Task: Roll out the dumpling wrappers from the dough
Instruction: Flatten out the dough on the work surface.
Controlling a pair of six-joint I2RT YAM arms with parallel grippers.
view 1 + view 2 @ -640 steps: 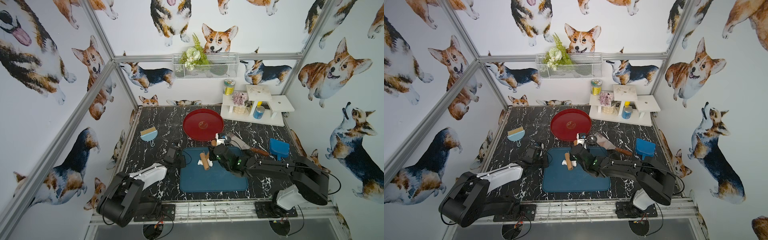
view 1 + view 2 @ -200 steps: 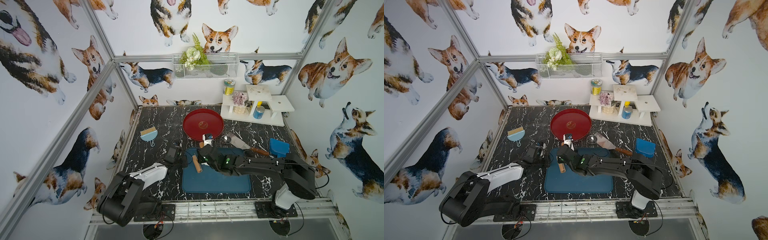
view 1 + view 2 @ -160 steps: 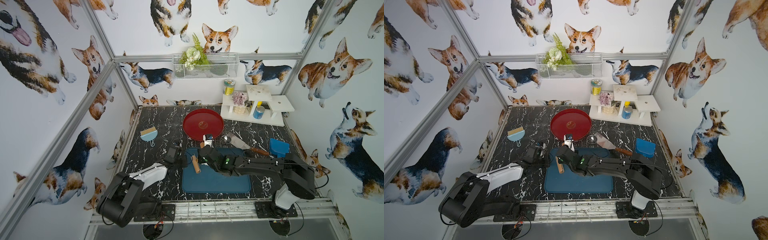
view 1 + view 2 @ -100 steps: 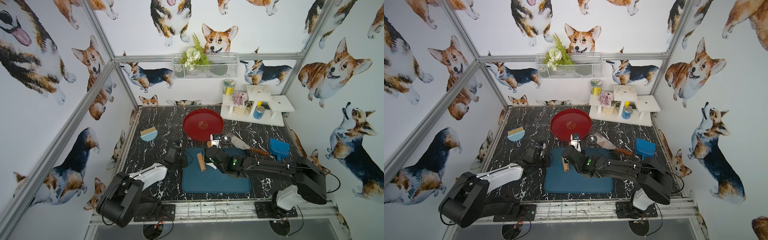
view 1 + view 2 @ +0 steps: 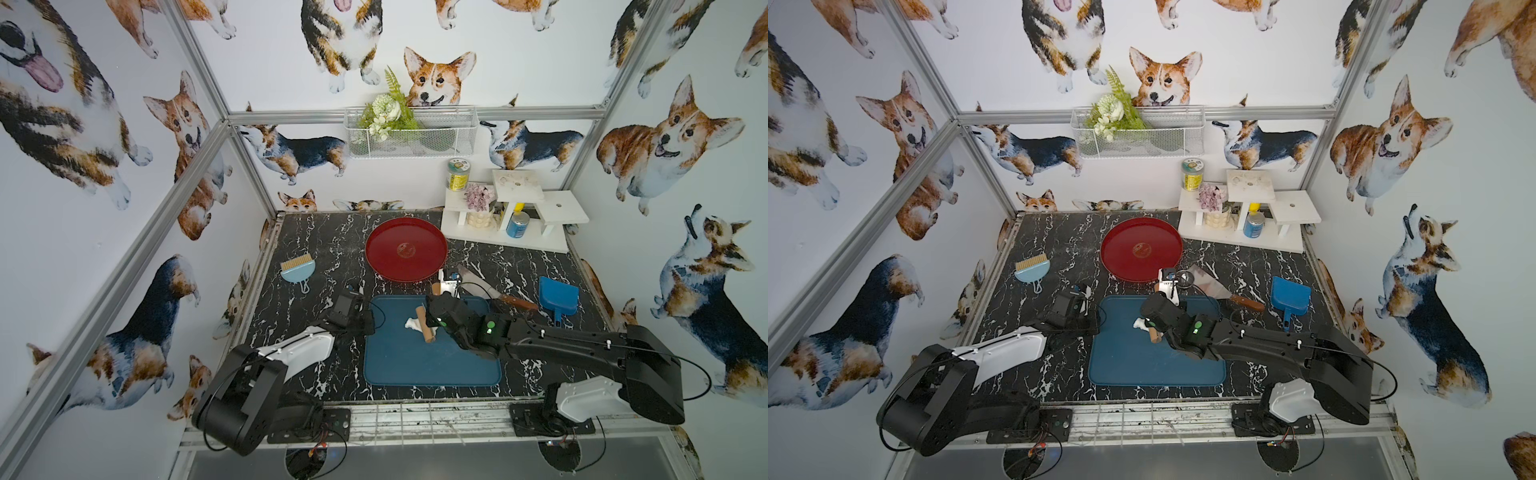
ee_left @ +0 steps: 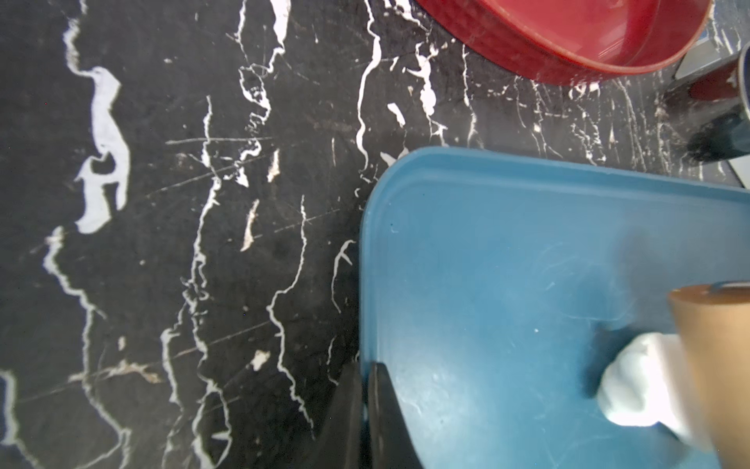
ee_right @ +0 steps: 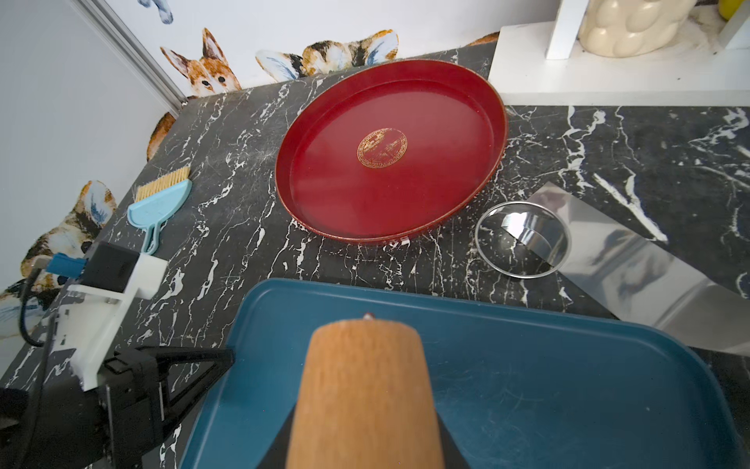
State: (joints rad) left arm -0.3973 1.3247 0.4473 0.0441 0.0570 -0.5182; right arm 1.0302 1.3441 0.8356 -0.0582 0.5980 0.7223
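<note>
The dough is a small white lump on the blue tray. A wooden rolling pin lies across the dough's right side, and my right gripper is shut on it. In the left wrist view the dough sticks out from under the pin. My left gripper is shut on the tray's left rim. No dumpling wrappers are in view.
An empty red plate stands behind the tray. A metal ring cutter and a steel scraper lie at the tray's far right corner. A blue dustpan is right, a light-blue brush left, a white shelf back right.
My right gripper has carried the rolling pin rightward from the tray's left part onto the dough. The left gripper and the tray have stayed put.
</note>
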